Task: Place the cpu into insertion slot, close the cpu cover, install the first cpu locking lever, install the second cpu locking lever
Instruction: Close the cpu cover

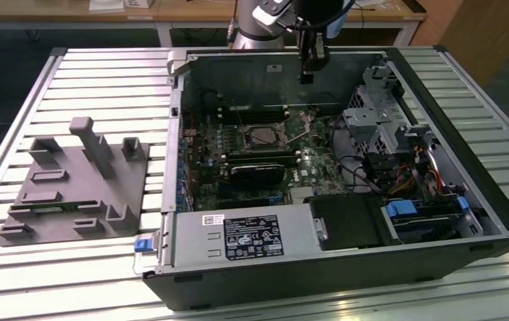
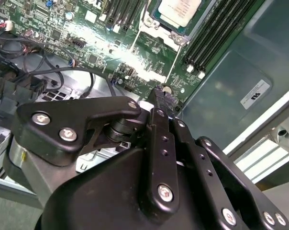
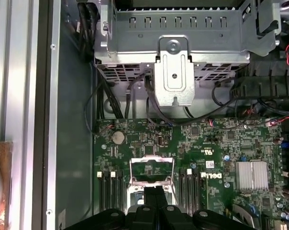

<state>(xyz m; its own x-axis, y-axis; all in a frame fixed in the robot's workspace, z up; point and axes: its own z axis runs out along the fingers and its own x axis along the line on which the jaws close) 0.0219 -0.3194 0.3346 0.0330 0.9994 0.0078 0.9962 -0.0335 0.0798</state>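
Observation:
The cpu (image 2: 180, 9), with its dull silvery-tan top, lies in the insertion slot (image 1: 261, 137) on the green motherboard inside the open computer case. The cpu cover (image 3: 151, 159), a thin silvery frame, is swung up off the slot, and the board shows through its cut-out. My gripper (image 1: 306, 77) hangs above the board just to the right of the slot and clear of it. Its black fingers (image 2: 162, 92) are shut with nothing seen between them. In the first wrist view the gripper (image 3: 154, 191) points at the raised cover.
A metal drive cage (image 3: 173, 72) and loose cables (image 3: 111, 103) stand beside the board. The black card (image 1: 259, 170) and the power supply (image 1: 245, 237) lie in front of the slot. A grey fixture plate (image 1: 75, 184) rests on the slatted table (image 1: 102, 80) at the exterior view's left.

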